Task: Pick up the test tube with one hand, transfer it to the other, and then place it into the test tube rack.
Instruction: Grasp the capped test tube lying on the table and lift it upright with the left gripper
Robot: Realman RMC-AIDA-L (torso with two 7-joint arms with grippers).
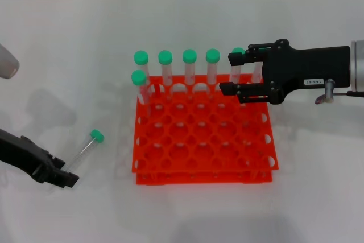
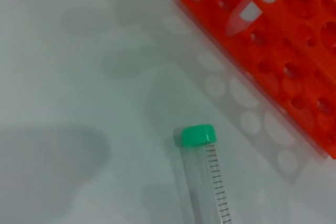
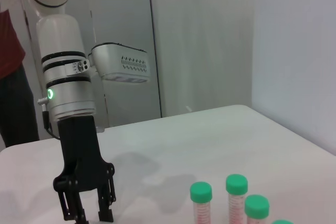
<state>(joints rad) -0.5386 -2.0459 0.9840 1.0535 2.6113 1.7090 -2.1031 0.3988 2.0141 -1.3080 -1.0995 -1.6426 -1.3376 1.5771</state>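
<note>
White bench all round. I see the test tube (image 1: 86, 148) lying flat, left of the test tube rack (image 1: 205, 140), cap up-right, tip running down-left into my left claw (image 1: 57, 176), far the nearer, fingers apart. My right claw (image 1: 230, 73) hovers over the rack's back row, fingers apart.

White tabletop (image 1: 68, 38), matte, faint shadows on it. Seven green-capped tubes (image 1: 189, 72) stand upright in the far holes: six along the back row, one (image 1: 140, 86) just in front at the left end. Behind the tabletop, pale wall panels (image 3: 210, 35). A person's dark red sleeve (image 3: 9, 40) at the room's edge.
</note>
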